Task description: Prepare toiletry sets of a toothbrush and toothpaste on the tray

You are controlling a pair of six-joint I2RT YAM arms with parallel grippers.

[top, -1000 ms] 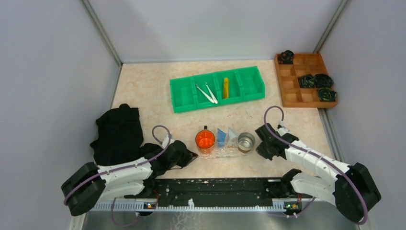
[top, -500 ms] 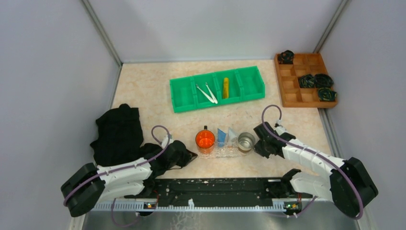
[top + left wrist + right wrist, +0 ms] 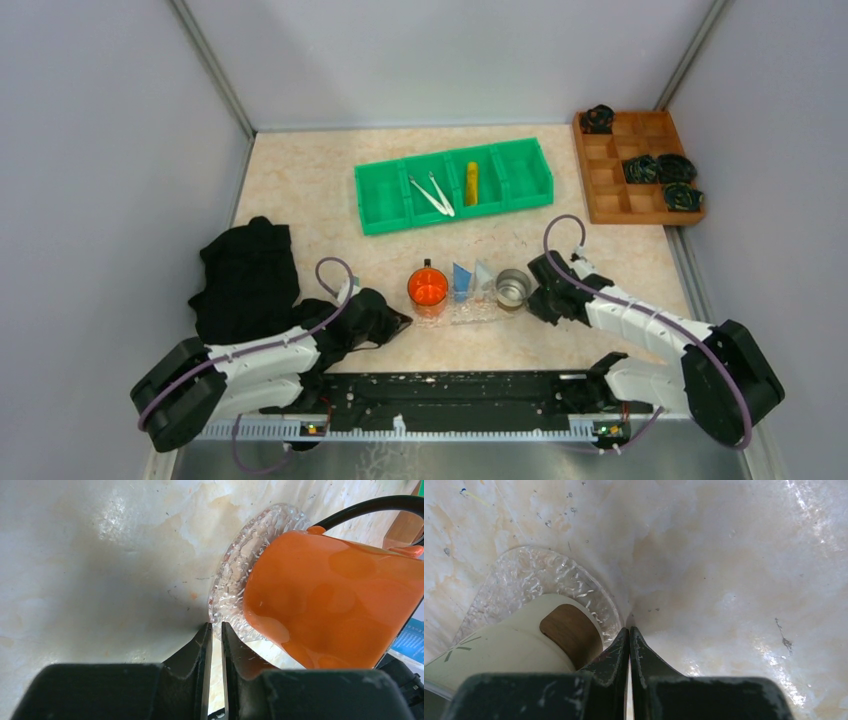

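Status at the tray (image 3: 468,316)

It sat centre frame on the surface. I saw the right gripper (image 3: 629,629) with fingers closed, tips at its right rim. The left gripper (image 3: 215,624) showed a thin slit at the left rim; gripping or not, I couldn't tell. Toothbrushes (image 3: 443,205) lay in the green bin (image 3: 385,218)

black cloth (image 3: 245,280) left of orange cup (image 3: 428,291), green bin (image 3: 375,222) and wooden box (image 3: 612,165) behind.

A table top (image 3: 300,180) with a pale beige, marble-like pattern is enclosed by a plain grey back wall (image 3: 450,60), a grey left wall (image 3: 100,150) and a grey right wall (image 3: 780,110). The back corners are marked by thin metal strips (image 3: 212,70). Soft light is reflected on the surface.
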